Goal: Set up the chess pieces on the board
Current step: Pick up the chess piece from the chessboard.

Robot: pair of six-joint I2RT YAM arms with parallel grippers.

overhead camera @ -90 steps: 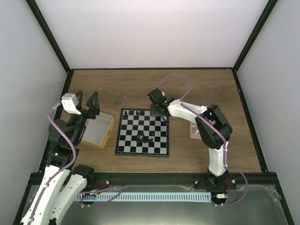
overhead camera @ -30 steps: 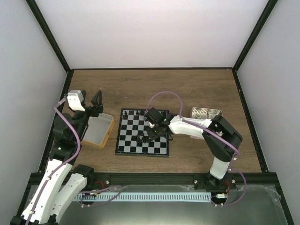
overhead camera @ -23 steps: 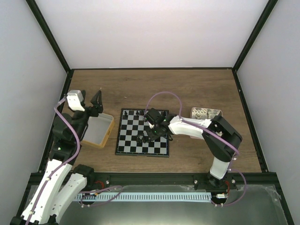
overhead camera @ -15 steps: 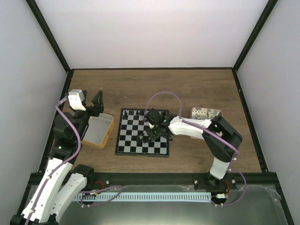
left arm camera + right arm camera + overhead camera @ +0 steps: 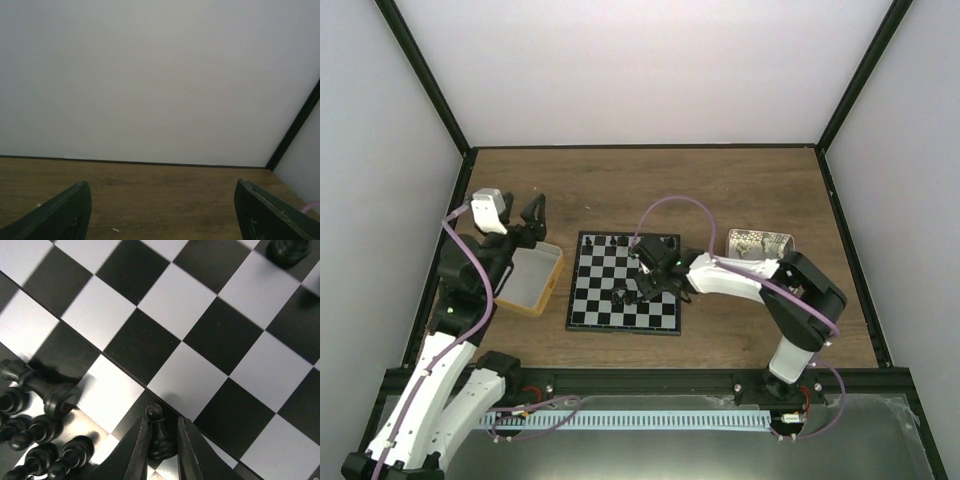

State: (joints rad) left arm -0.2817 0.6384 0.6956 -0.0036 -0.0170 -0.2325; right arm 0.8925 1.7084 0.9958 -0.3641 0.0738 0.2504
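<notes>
Now the right claw (image 5: pixel 163 426) pinches a pawn (image 5: pixel 157 432) near the middle of the board (image 5: pixel 200 335), the heap of pieces (image 5: pixel 35 450) at its eight o'clock; the left claw (image 5: pixel 161 184) hangs spread, empty, well apart.

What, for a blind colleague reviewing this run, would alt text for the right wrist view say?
The right gripper grips a black pawn on the chessboard; a cluster of other black pieces, one lying down, sits at lower left.
</notes>
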